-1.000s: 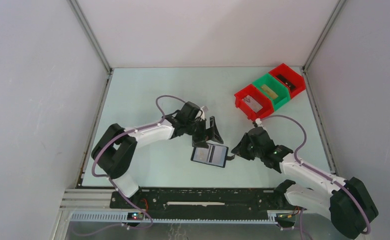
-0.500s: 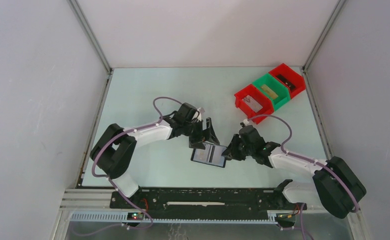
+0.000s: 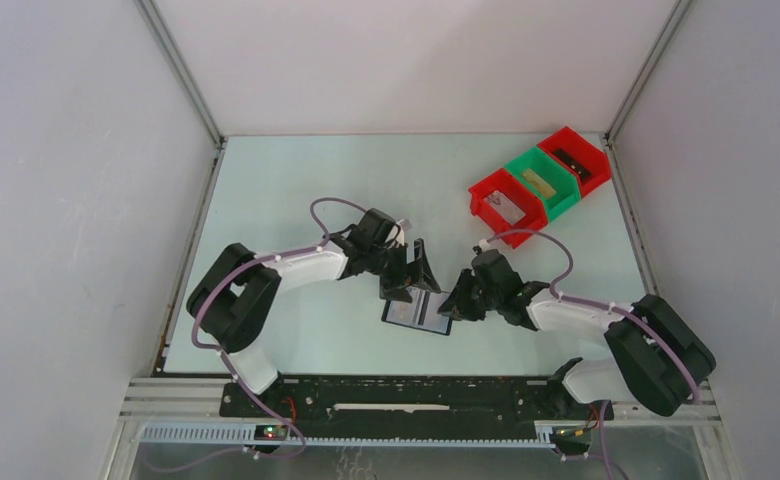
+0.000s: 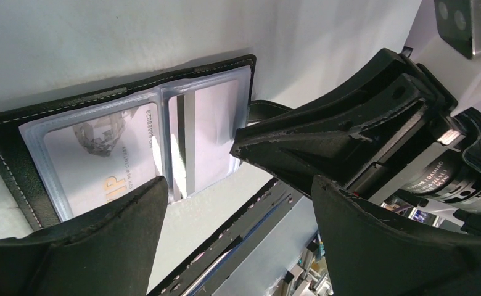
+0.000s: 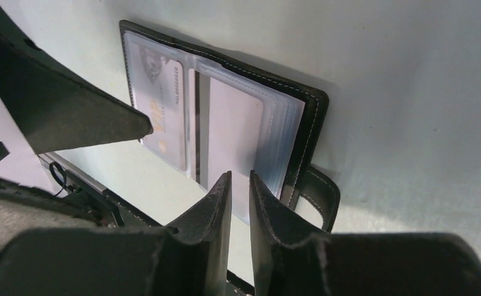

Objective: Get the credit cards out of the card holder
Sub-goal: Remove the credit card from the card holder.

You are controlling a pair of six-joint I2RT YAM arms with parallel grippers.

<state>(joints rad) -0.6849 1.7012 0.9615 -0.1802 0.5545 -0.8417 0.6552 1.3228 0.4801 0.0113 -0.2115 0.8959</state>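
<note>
The right fingers (image 3: pixel 455 303), nearly closed on nothing, are pointing at the credit cards (image 5: pixel 235 123) in the open card holder (image 3: pixel 406 312), while the wide-open left fingers (image 3: pixel 412 278) are hovering above its far side.

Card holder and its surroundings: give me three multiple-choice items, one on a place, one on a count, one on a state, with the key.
1. Where does the card holder lie?
A. against the far wall
B. on the table, between the left tool and the right tool
C. in a bin

2. How many bins stand at the far right?
A. one
B. two
C. three

3. How is the card holder?
A. folded shut
B. open, credit cards in its clear sleeves
C. open and empty

B: the top view shows it flat between both tools.
C: red, green, red in a row.
B: both wrist views show cards behind clear plastic.
</note>
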